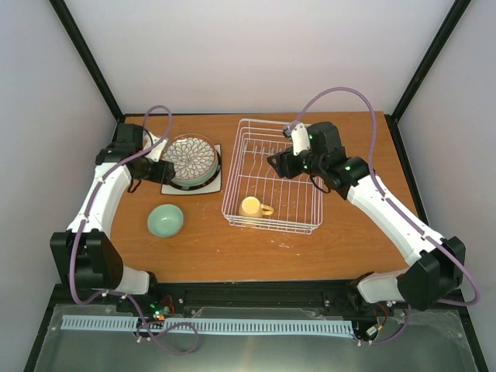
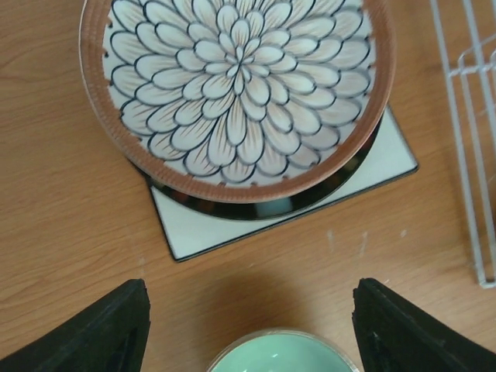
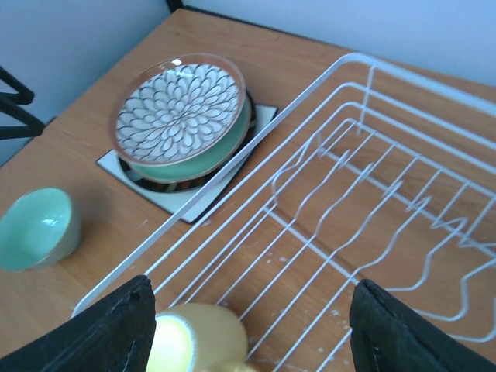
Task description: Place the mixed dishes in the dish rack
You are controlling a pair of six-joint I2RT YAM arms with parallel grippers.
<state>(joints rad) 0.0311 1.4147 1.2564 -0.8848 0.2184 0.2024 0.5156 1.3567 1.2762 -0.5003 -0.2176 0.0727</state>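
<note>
The white wire dish rack (image 1: pixel 231 174) stands at centre right, with the yellow mug (image 1: pixel 250 206) lying in its near-left corner. The white petal-patterned plate (image 1: pixel 191 157) tops a stack of a green plate (image 3: pixel 205 159), a dark-rimmed plate (image 2: pixel 256 209) and the square white plate (image 2: pixel 201 229). The mint-green bowl (image 1: pixel 166 220) sits on the table nearer than the stack. My left gripper (image 1: pixel 159 170) is open and empty, at the stack's left edge, above the table between stack and bowl (image 2: pixel 283 353). My right gripper (image 1: pixel 277 163) is open and empty over the rack (image 3: pixel 232 178), above the mug (image 3: pixel 198 341).
The rack's back half holds a row of wavy upright prongs (image 3: pixel 403 209). The rack's left rim (image 2: pixel 465 116) runs close beside the plate stack. White walls and black frame posts (image 1: pixel 89 58) enclose the table's back and sides.
</note>
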